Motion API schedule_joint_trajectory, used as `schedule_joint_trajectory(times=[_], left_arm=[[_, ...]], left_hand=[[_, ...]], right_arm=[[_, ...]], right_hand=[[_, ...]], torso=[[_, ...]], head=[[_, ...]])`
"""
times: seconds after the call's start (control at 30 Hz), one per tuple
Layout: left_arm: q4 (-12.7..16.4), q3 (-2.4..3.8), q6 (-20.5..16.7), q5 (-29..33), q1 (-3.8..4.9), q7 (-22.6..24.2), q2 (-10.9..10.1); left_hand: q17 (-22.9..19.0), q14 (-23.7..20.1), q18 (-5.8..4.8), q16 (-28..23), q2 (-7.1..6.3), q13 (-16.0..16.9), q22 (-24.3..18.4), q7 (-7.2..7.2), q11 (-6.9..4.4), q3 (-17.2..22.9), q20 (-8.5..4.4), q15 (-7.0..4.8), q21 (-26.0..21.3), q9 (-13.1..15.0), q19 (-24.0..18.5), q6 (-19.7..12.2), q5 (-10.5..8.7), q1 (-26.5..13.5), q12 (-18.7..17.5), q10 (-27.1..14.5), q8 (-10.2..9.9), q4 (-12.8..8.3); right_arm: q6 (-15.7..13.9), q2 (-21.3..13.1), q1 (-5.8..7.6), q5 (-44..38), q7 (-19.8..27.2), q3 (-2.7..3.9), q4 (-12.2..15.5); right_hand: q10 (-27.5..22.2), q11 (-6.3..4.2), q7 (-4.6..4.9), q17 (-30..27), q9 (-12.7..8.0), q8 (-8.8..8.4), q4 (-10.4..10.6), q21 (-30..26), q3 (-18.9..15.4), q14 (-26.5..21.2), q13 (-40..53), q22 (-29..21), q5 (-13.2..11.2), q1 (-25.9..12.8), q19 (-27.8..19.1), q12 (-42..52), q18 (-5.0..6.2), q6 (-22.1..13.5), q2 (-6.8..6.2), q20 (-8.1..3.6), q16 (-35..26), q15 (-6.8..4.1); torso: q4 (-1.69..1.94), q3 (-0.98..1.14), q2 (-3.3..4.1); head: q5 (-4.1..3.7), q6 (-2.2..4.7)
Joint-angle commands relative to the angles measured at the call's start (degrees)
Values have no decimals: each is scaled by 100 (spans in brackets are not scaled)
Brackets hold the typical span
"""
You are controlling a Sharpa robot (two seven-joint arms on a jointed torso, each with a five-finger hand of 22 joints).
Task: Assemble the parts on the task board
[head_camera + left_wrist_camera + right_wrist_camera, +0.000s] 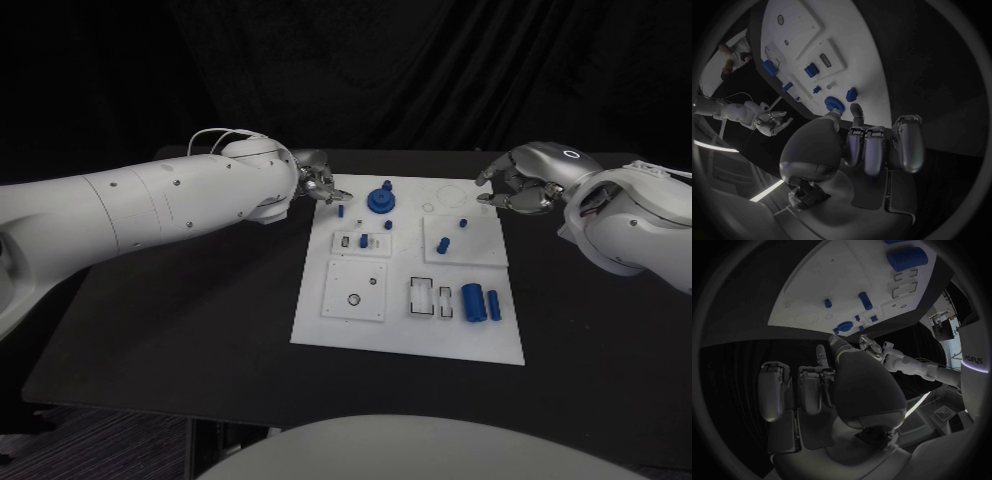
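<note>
Nearest the camera in the head view, the white rectangular task board (pixel 411 335) lies in the middle of the frame on the black table (pixel 188 330). At its lower right, two blue cylindrical plastic parts (pixel 480 302) lie side by side just beside empty rectangular slots (pixel 423 297). Left of these sits a square white panel with a small round hole (pixel 356 290). Farther up, small blue pegs (pixel 446 245) stand on the upper panels, and the blue round gear-like part (pixel 382 198) stands near the board's top edge, in the upper middle of the frame.

Beyond, at the board's upper left corner, the left hand (pixel 316 183) hangs with its fingers curled in, and nothing shows in them; in the left wrist view the fingers (pixel 874 145) point toward the gear-like part (pixel 834 104), near it but apart. At the upper right of the head view, the right hand (pixel 516 182) hovers just off the board's right edge, fingers curled loosely; whether it holds anything I cannot tell. The right wrist view shows its fingers (pixel 811 390) over dark table, with the board (pixel 842 275) well ahead.

Judging by this, no part is yet in hand: the step is an approach. The next move calls for one hand to lower onto a loose part, likely the small blue peg at the board's upper left, just by the left hand.
</note>
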Motion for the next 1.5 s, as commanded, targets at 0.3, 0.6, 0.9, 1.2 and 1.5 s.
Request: schedule_joint_trajectory(times=[0.3,0.6,0.9,1.2,1.5], left_arm=[[-109,4,231,-8,-33,-5,81],[-146,4,266,-8,-57,41,122],[-173,4,241,-8,-85,57,152],[-221,4,266,-8,-123,52,187],[-264,4,238,-8,-164,71,223]], left_hand=[[1509,605,-25,15,14,1213,553,-11,-42,-28,-9,-38,-63,146,-12,29,25,-37,-32,425,24,-15],[1509,605,-13,15,31,1172,522,3,-32,-35,-5,-31,-123,132,-50,-45,110,6,-79,396,-11,-27],[1509,605,-7,15,38,1153,508,16,-22,-37,0,-24,-152,117,-69,-88,144,31,-101,382,-45,-28],[1509,605,3,15,50,1136,486,34,-7,-34,9,-12,-198,91,-97,-133,186,71,-122,368,-101,-30],[1509,605,8,15,71,1123,475,46,5,-23,19,0,-225,64,-115,-154,235,109,-137,356,-156,-34]], right_arm=[[-19,-2,-15,-9,-36,4,-4],[2,13,-15,-9,-45,4,-7],[25,13,-15,-9,-59,4,-7],[32,16,-15,-9,-66,4,-8],[54,13,-15,-9,-87,4,-8]], right_hand=[[449,28,8,1510,-8,-36,-13,-17,15,605,1334,1304,21,11,265,-25,62,52,57,13,17,29],[449,28,8,1510,-8,-36,-13,-17,15,605,1334,1304,21,11,265,-25,62,52,57,13,17,29],[444,29,9,1510,-9,-39,-12,-25,14,605,1328,1301,20,2,261,-29,64,53,60,12,17,28],[434,29,10,1510,-10,-41,-11,-33,14,605,1315,1298,20,-3,257,-39,66,52,60,12,17,28],[434,29,10,1510,-10,-41,-11,-33,14,605,1315,1298,20,-3,257,-39,66,52,60,12,17,28]], torso=[[-3,0,-1],[2,-1,3],[3,0,4],[2,2,0],[3,3,0]], head=[[6,0],[-5,0],[-6,0],[-15,0],[-20,0]])
